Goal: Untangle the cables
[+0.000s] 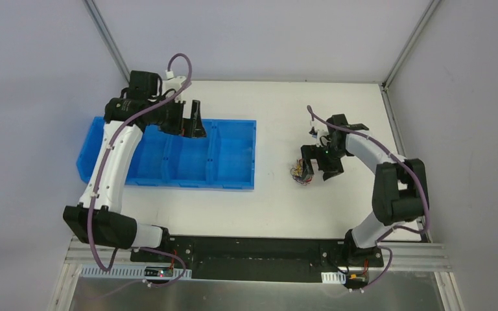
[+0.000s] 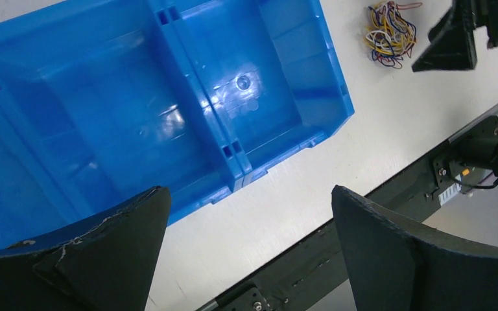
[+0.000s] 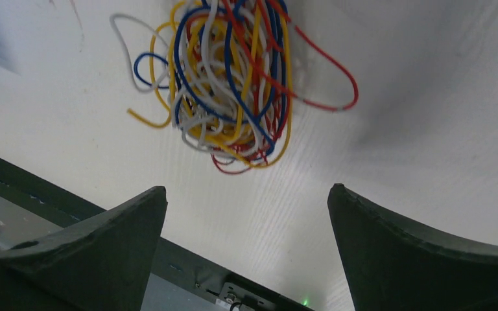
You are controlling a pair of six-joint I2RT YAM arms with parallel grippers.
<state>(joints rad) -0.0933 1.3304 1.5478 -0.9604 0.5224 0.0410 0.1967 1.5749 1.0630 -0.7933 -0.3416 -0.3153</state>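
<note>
The cables (image 3: 233, 78) lie in one tangled bunch of thin red, blue, yellow and white wires on the white table (image 1: 279, 207), also seen as the cables (image 1: 300, 173) and the cables (image 2: 390, 34). My right gripper (image 3: 246, 189) hangs open just beside and above the bunch, touching none of the wires; from above, the right gripper (image 1: 321, 170) stands at the bunch's right edge. My left gripper (image 2: 248, 191) is open and empty, held over the blue bin; overhead, the left gripper (image 1: 193, 126) sits above the bin's back rim.
A blue divided bin (image 1: 233, 184) with several compartments lies on the left half of the table, its wall (image 2: 337, 84) toward the cables. The black base rail (image 1: 253, 249) runs along the near edge. Grey walls enclose the table.
</note>
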